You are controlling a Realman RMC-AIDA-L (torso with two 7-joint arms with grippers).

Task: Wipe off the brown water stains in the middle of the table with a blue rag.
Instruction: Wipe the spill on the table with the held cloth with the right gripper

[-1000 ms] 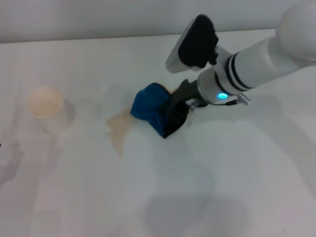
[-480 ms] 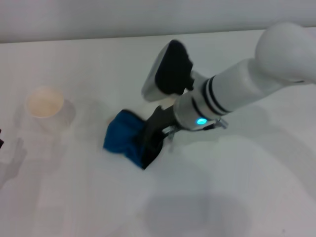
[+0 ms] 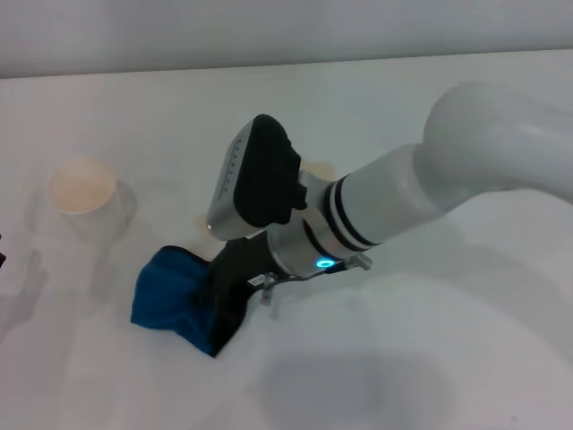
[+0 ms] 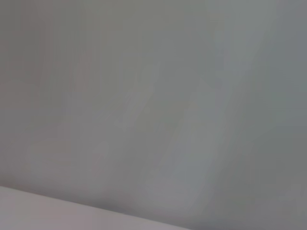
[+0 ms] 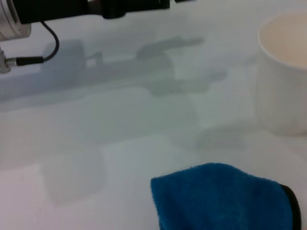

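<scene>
The right gripper, jaws clamped on the blue rag (soft, limp, light), grips its 3 o'clock edge.

The right gripper has dragged the blue rag down-left across the table, over the brown water stains, now partly wiped away.

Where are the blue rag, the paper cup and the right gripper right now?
blue rag (image 3: 166, 297): head view, on the cloth's bunched middle.
paper cup (image 3: 83, 190): head view, on its beige inside.
right gripper (image 3: 226, 305): head view, on the black fingers pinching the rag's edge.
</scene>
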